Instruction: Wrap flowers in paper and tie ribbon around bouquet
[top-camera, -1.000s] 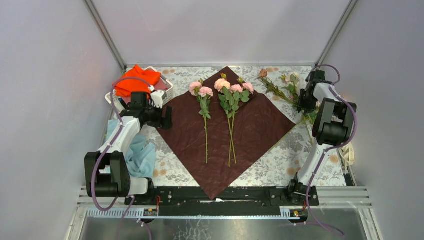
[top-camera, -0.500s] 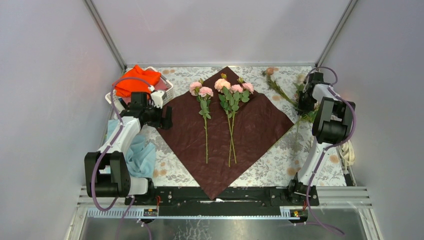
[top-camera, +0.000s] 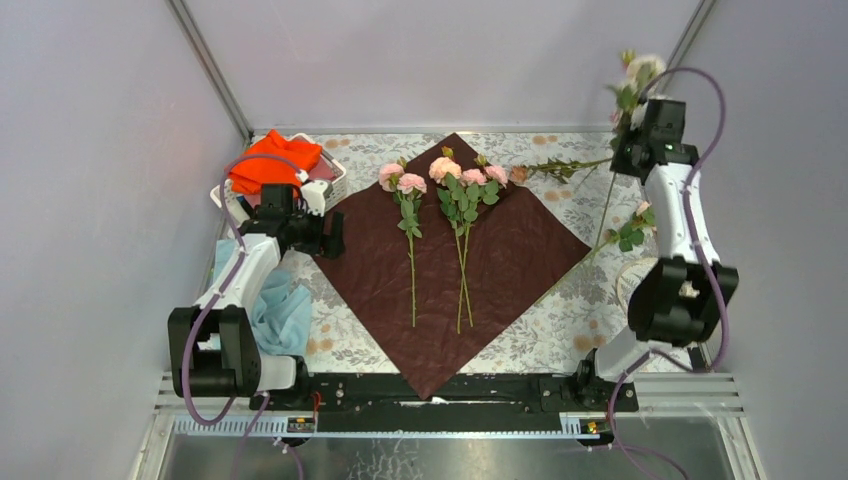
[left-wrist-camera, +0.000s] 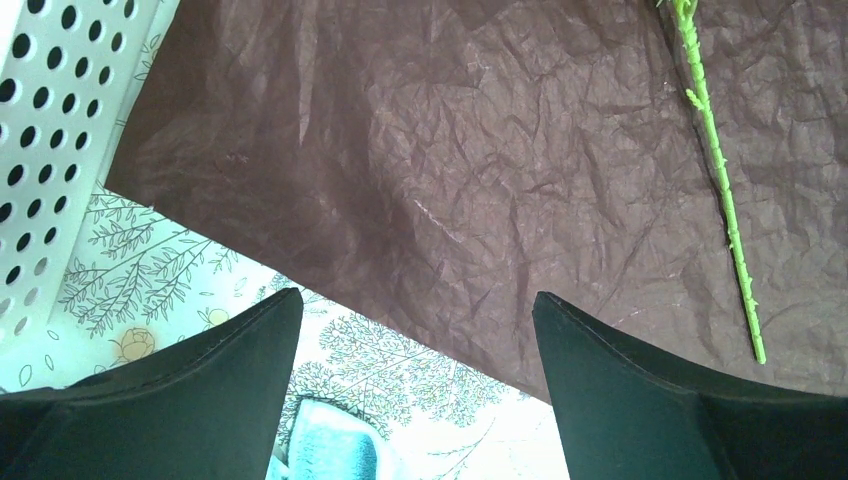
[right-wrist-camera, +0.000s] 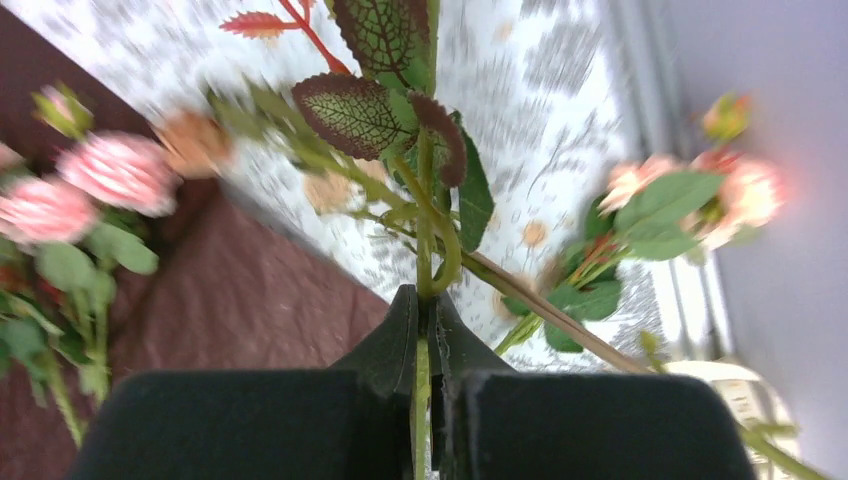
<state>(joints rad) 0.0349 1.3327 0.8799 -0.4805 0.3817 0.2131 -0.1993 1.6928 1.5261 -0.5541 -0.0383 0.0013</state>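
The dark red paper (top-camera: 450, 270) lies flat as a diamond mid-table. Pink flowers (top-camera: 465, 180) and a single one (top-camera: 405, 185) rest on it, stems toward me. My right gripper (top-camera: 628, 135) is raised at the back right, shut on a green flower stem (right-wrist-camera: 427, 200). Its pale blossom (top-camera: 640, 68) sits above and the stem hangs down. In the right wrist view the fingers (right-wrist-camera: 400, 335) pinch the stem. My left gripper (top-camera: 335, 237) stands open, empty, at the paper's left corner (left-wrist-camera: 480, 150). A pale cream loop (top-camera: 622, 272), perhaps the ribbon, lies at the right.
More flowers lie on the floral tablecloth: one (top-camera: 560, 167) by the paper's back right edge, one (top-camera: 630, 232) under the right arm. A white perforated basket (top-camera: 335, 172) with an orange cloth (top-camera: 272, 160) stands back left. A light blue cloth (top-camera: 280, 310) lies beside the left arm.
My right gripper closed on a flower stem and rose up and back, lifting that flower off the table. The left arm has not moved.
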